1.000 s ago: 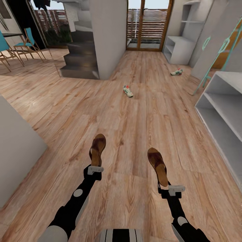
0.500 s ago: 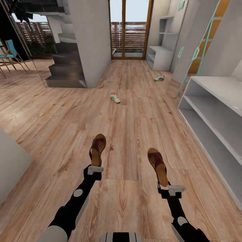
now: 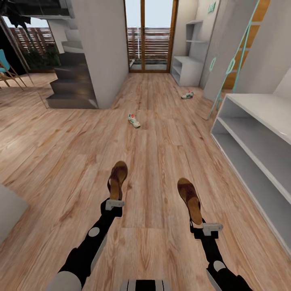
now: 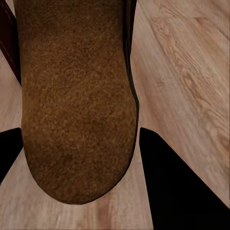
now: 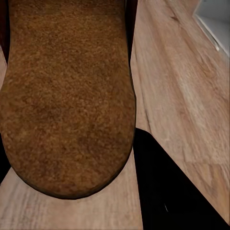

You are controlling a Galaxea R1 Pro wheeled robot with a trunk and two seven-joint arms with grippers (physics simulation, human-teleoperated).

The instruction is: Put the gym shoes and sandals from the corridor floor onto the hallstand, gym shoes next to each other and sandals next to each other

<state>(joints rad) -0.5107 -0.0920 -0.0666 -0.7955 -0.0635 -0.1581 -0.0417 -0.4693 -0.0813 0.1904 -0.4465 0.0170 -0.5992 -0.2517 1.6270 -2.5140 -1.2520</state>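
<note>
Currently the left gripper (image 3: 114, 201) clamps 1 brown sandal (image 3: 117, 179) by its heel, and the right gripper (image 3: 199, 223) clamps the other sandal (image 3: 190, 200), likely for carrying. Ahead, 2 gym shoes (image 3: 134, 120) (image 3: 187, 95) lie apart on the corridor floor (image 3: 60, 153); the hallstand (image 3: 185, 69) stands on the right.

A brown sandal (image 3: 117, 180) in each arm's jaws, two gym shoes (image 3: 134, 120) far ahead.

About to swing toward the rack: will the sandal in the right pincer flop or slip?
Probably stiff: the sandal juts straight out from the right pincer, held at its heel, without sagging. Likely light, being thin and flat. Slip seems unlikely; its sole looks coarse.
</note>
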